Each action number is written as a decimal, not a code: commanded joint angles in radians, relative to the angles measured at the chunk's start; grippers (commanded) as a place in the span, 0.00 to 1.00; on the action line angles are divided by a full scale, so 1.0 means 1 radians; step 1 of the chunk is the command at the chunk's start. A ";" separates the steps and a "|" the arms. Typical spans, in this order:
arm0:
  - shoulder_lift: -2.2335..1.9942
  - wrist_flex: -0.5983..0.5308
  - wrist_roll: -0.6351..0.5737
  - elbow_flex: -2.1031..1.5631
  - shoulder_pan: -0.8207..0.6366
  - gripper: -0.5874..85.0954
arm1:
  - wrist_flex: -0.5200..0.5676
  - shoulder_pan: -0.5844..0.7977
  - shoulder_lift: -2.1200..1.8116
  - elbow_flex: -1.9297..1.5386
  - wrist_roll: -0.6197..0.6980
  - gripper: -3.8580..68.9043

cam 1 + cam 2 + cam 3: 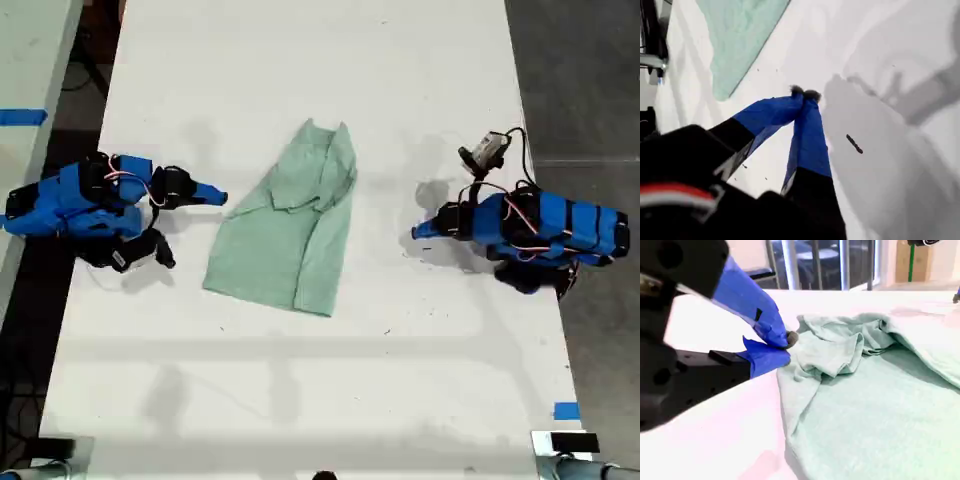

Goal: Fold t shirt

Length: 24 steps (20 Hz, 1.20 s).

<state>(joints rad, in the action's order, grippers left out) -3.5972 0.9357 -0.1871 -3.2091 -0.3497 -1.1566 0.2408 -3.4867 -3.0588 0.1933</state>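
Observation:
The pale mint-green t shirt (290,225) lies wrinkled and partly folded lengthwise in the middle of the white table (320,400). My second gripper (220,197) points at it from the exterior view's left. It is shut, with its tips (787,346) just beside the fabric's edge (865,405) and a bunched sleeve, holding nothing. From the exterior view's right, my first gripper (415,233) points toward the shirt, a short way off. Its blue fingers (805,92) are pressed together over bare table, with a corner of the shirt (740,35) beyond them.
A strip of blue tape (566,410) marks the table near the exterior view's lower right. Another blue strip (22,116) sits on a neighbouring surface at the exterior view's left. Dark floor borders the table on both sides. A small dark mark (854,143) lies on the table.

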 commanded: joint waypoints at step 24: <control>1.003 -0.034 0.176 0.377 0.140 0.20 | -0.009 0.005 -0.017 -0.055 -0.037 0.04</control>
<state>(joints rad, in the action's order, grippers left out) -2.5878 0.9066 -0.0322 -2.8455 -0.2408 -1.1566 0.2408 -3.4867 -3.0588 0.1749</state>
